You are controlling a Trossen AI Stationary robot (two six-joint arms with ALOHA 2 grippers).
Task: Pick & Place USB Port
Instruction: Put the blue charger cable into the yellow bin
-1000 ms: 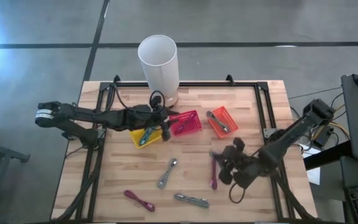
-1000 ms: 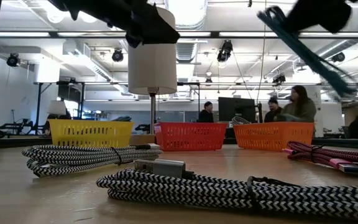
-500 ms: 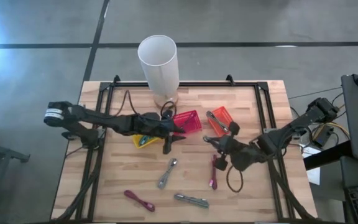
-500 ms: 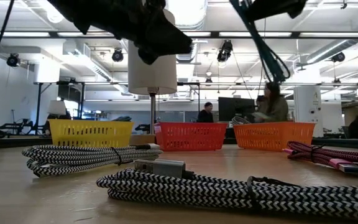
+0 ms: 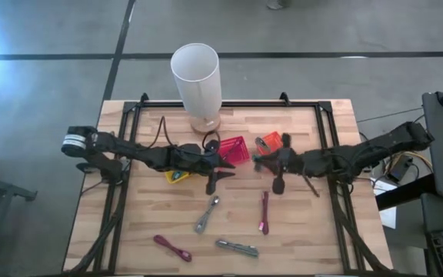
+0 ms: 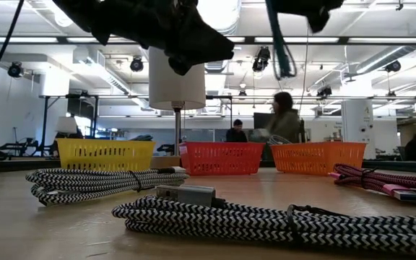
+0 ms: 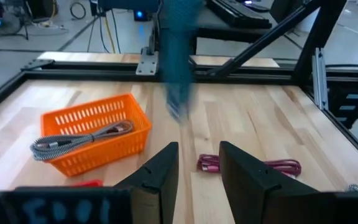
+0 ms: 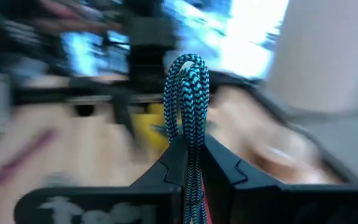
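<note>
My right gripper is shut on a teal-and-black braided cable. In the high view it hovers by the orange basket. The low view shows the cable dangling high above the table. It appears blurred in the left wrist view. My left gripper is open and holds nothing. It hovers between the yellow basket and the red basket. A grey braided cable lies inside the orange basket. My right gripper pinches the teal cable between its two fingers. The folded strands run through the gap, and their looped end stands out past the fingertips. The cable is lifted clear of the table, with the rest hanging below.
A tall white cylinder stands at the far edge. On the near half lie a grey-white cable, two magenta cables and another grey one. A black frame borders the tabletop. People move about in the room behind.
My right gripper has risen from the near right part of the table and travelled toward the far edge and the orange basket. It carried the teal cable clear of the table. My left gripper has drifted a little to the right, away from the yellow basket.
</note>
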